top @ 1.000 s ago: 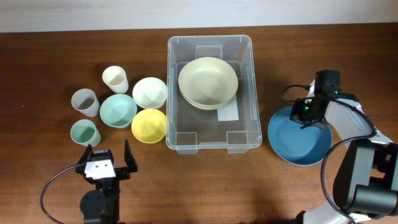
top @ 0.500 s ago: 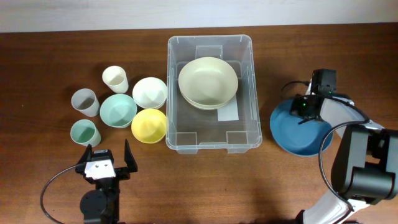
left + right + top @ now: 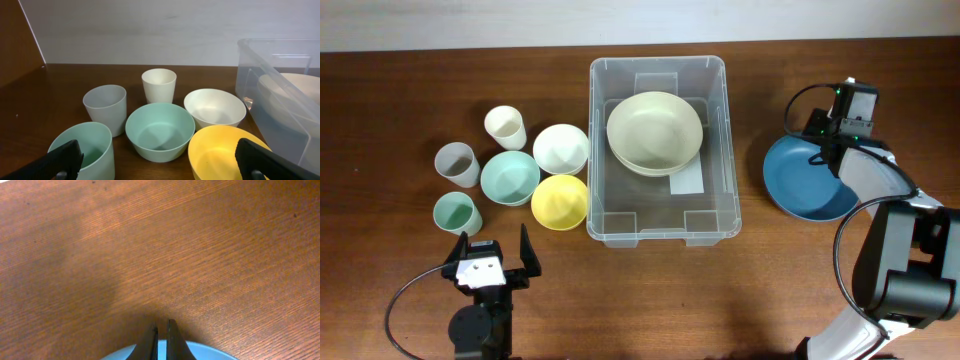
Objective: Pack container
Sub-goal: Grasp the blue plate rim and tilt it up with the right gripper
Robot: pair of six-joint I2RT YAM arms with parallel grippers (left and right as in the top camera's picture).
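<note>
Cups stand at the far left of the brown wooden table (image 3: pixel 380 100): a grey plastic cup (image 3: pixel 457 163), a mint-green plastic cup (image 3: pixel 456 212) and a cream plastic cup (image 3: pixel 505 127). Just beside them are a mint-green round bowl (image 3: pixel 510 177), a white round bowl (image 3: pixel 560 148) and a yellow round bowl (image 3: pixel 559 201). Nearer the robot, the left gripper (image 3: pixel 494 250) hovers with its fingers spread wide, holding nothing. At mid-table sits the large clear plastic rectangular container (image 3: pixel 663 232), its long axis running away from the robot, with stacked cream round bowls (image 3: pixel 654 132) in its far half. To its right, apart from its wall, lies the blue round bowl (image 3: pixel 807 185). The right gripper (image 3: pixel 160 332) has its fingers pressed together on that bowl's far rim, seemingly pinching it. The container lies straight to the left of those fingers, but neither arm is much the nearer. The coming move looks like a release of the bowl beside the container.
</note>
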